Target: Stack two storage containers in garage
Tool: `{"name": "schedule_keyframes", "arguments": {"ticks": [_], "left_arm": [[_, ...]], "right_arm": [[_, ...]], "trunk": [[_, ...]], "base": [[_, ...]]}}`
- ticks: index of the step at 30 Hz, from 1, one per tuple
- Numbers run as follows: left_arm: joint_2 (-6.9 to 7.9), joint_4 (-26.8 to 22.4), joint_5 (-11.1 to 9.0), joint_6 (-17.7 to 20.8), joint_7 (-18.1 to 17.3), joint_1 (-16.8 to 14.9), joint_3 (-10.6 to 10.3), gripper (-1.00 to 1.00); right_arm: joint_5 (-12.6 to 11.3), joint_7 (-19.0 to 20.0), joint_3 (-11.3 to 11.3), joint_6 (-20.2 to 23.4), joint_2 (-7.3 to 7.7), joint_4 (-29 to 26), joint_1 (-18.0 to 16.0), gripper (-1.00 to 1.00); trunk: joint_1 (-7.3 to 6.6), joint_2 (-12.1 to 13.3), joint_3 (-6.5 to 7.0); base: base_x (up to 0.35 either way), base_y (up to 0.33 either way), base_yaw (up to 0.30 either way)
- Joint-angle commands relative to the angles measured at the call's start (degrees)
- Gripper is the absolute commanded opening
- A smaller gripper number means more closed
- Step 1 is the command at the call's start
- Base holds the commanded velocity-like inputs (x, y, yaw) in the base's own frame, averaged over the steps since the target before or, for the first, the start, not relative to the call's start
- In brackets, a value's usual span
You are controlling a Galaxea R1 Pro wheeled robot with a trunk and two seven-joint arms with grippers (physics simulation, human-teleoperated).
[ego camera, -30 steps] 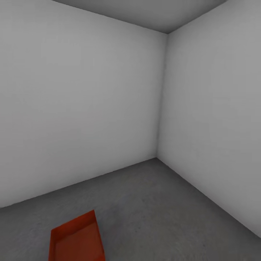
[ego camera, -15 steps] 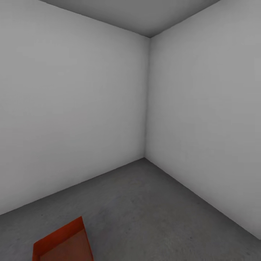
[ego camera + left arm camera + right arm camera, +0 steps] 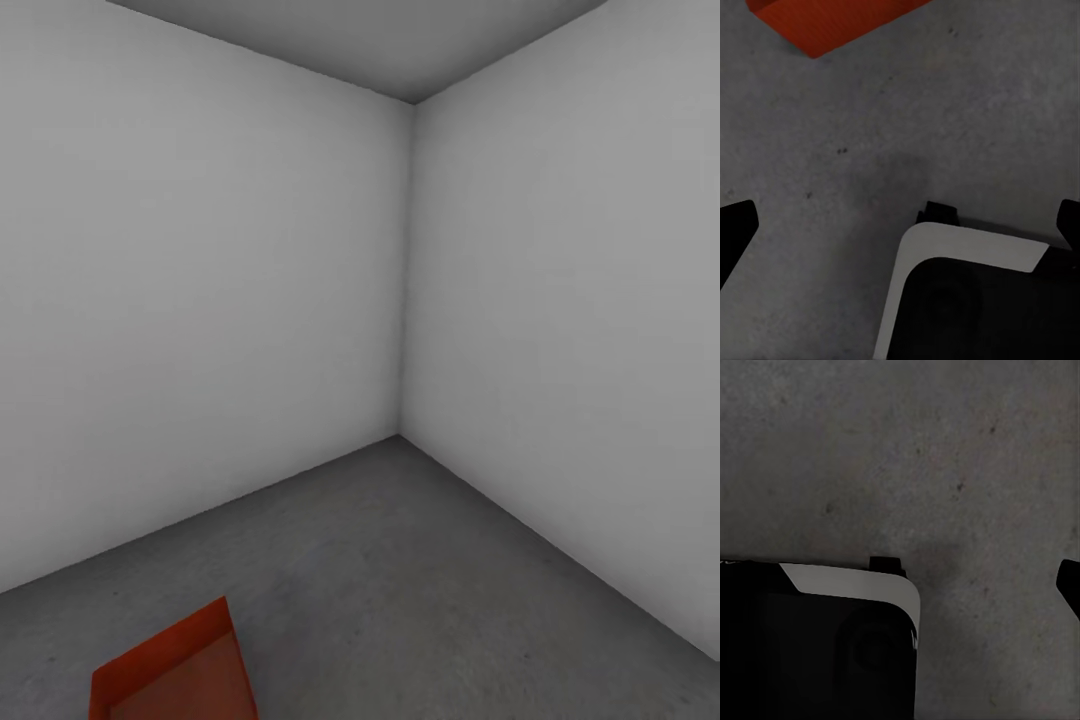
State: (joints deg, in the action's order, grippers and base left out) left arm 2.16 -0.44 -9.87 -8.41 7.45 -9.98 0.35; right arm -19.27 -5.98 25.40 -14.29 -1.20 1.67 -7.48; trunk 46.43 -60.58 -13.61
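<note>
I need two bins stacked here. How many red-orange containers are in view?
1. One storage container sits on the grey floor at the head view's lower left, cut by the frame edge; the left wrist view catches it too. A second may be out of frame.

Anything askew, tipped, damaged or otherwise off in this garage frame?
Nothing stands out. One red-orange storage container sits upright on the grey concrete floor, at an angle to the plain white walls, cut off by the frame edge. No damage or spill is visible.
</note>
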Motion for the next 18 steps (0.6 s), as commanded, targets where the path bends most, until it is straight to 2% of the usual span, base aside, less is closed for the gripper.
{"name": "schedule_keyframes", "arguments": {"ticks": [1,6,18], "left_arm": [[-0.02,0.0,-0.3,-0.2,0.0,0.0,0.0,1.0],[-0.05,0.1,-0.3,-0.2,0.0,0.0,0.0,1.0],[-0.05,0.0,-0.3,-0.2,0.0,0.0,0.0,1.0]], "right_arm": [[-0.4,-0.1,0.5,-0.3,-0.04,0.2,-0.1,1.0],[-0.4,-0.1,0.4,-0.3,-0.17,0.2,-0.1,1.0],[-0.4,0.0,0.4,-0.3,-0.05,0.2,-0.1,1.0]], "trunk": [[0.0,0.0,-0.07],[0.0,0.0,-0.07],[0.0,0.0,-0.07]], "base": [[0.0,0.0,0.0],[0.0,0.0,-0.11],[0.0,0.0,-0.235]]}}
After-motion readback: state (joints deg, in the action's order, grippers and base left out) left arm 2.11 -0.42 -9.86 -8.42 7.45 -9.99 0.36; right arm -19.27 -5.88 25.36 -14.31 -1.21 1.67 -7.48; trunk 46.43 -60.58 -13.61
